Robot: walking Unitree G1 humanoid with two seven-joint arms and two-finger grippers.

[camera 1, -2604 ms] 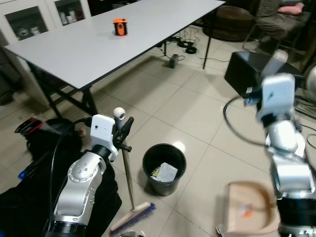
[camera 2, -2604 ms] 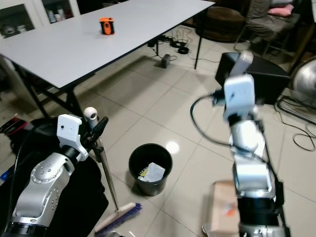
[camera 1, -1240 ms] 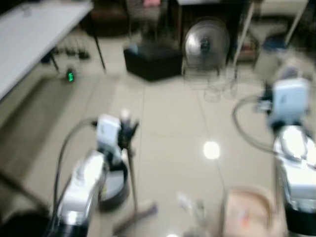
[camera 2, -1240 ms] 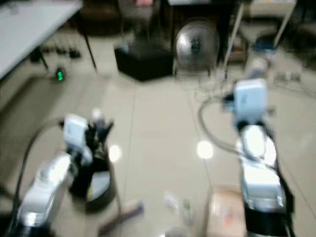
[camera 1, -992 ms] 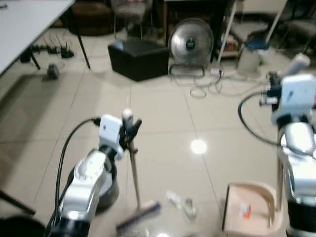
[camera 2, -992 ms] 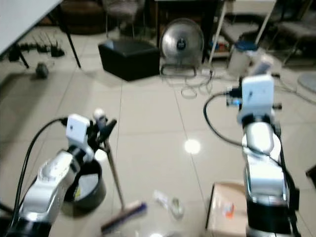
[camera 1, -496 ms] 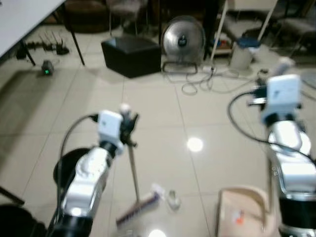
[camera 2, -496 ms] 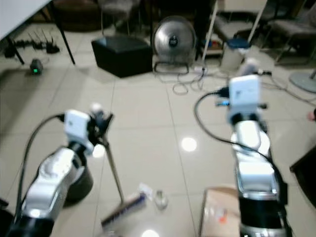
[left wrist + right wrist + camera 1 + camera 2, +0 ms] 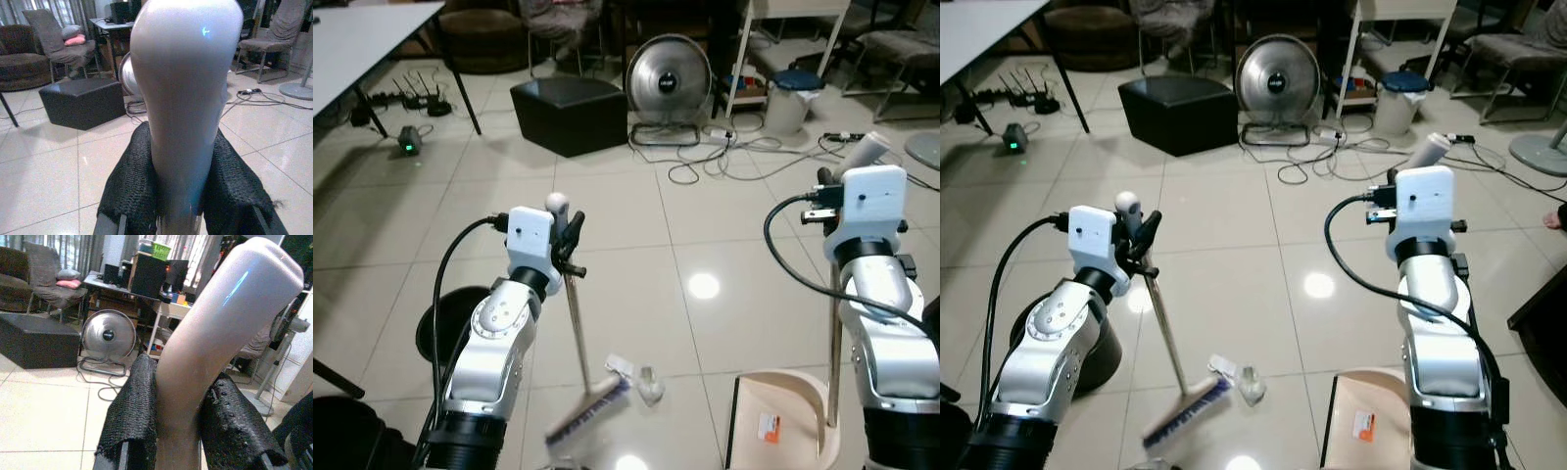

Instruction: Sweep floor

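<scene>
Pale glossy floor tiles (image 9: 636, 225) spread across the room, with a white worktop (image 9: 362, 44) at the far left corner, a black box-like seat (image 9: 570, 115) and a round metal fan (image 9: 667, 73) along the far edge, and loose cables (image 9: 724, 162) trailing over the tiles beside them. Nearer the robot, a black bin (image 9: 445, 318) stands on the floor half hidden behind the left arm, and a beige dustpan (image 9: 781, 421) rests on the tiles at the near right, an orange-and-white label stuck on it. The broom (image 9: 579, 357) slants across the middle: its long axis runs from the rounded knob at the top, down and slightly rightward, to the bristle head on the floor, which lies angled toward the near-left. The left gripper (image 9: 178, 183) has its fingers (image 9: 132, 188) clamped on the broom's handle just below the knob. The right gripper (image 9: 176, 421) has its fingers (image 9: 134, 406) closed round the dustpan's upright curved handle. A few small pieces of litter (image 9: 641, 377), a white scrap and something clear and crumpled, lie touching or just beside the bristles, well short of the dustpan's mouth. Judging from this, the sweeping is under way: the pan is still empty, and this litter has yet to be pushed rightward into it, and the pan then tipped into the bin.
</scene>
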